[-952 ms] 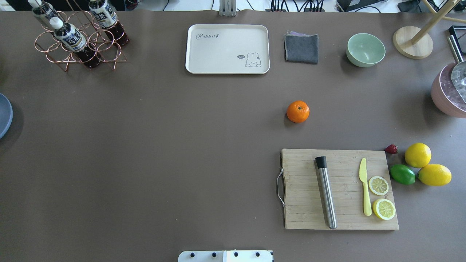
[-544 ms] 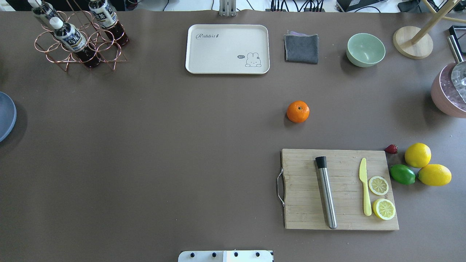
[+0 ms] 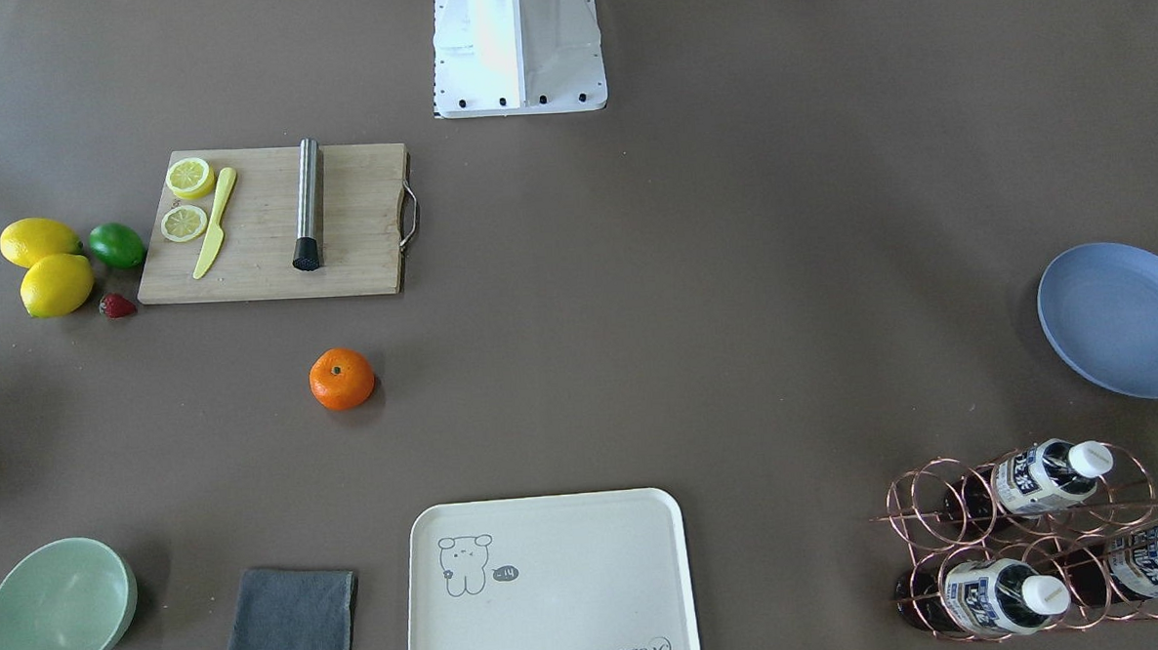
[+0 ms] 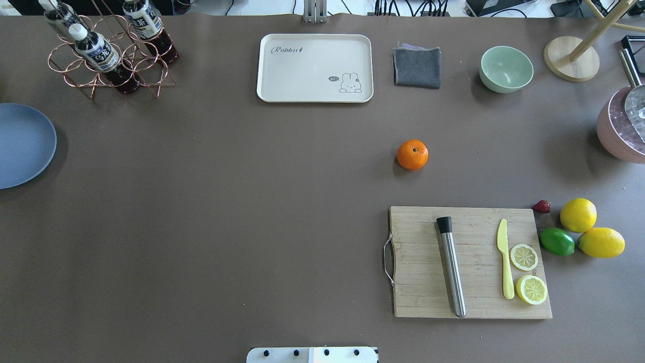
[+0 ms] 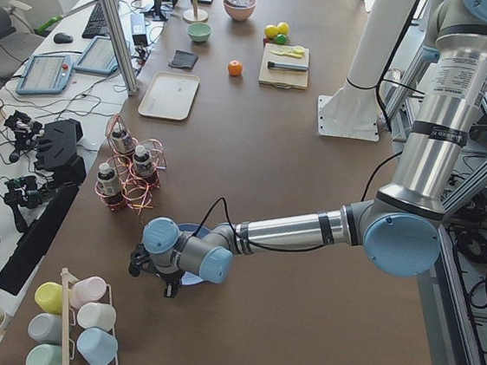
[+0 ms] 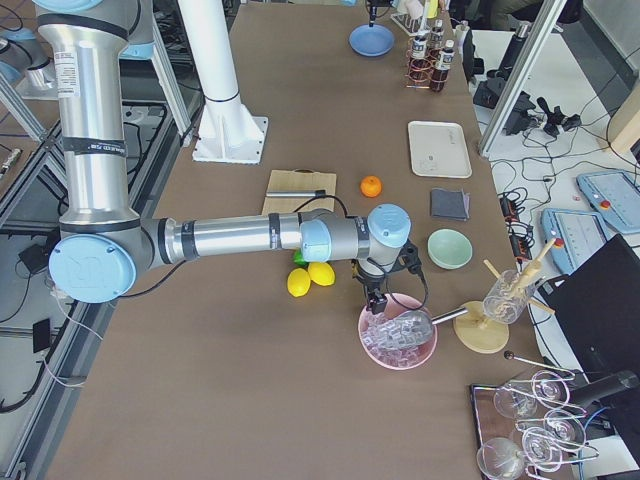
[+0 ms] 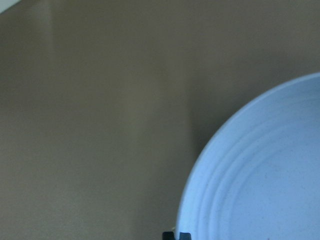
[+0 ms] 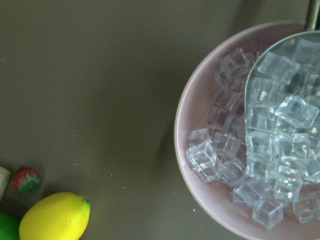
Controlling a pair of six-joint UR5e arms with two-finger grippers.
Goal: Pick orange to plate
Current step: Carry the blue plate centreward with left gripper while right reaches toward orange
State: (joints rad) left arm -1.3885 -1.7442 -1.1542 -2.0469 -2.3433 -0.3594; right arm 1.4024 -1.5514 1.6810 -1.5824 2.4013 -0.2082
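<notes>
The small round stem-dimpled orange (image 4: 412, 154) lies on the brown desk (image 4: 252, 227), just beyond the wooden cutting board's (image 4: 418, 272) far edge and well apart from both tools. The left tool (image 5: 169, 285) is far from the board, at the round periwinkle-blue plate (image 4: 22, 146). The right tool (image 6: 377, 298) hangs past the board's lemon side, above the pink ice bowl (image 8: 197, 95). The left tool is nearly clenched; whether the right tool is released or clenched cannot be told.

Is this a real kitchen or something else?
Probably a robot lab staged like a drinks counter: a big robot arm, control tablets nearby, and a cutting board with lemon slices.
</notes>
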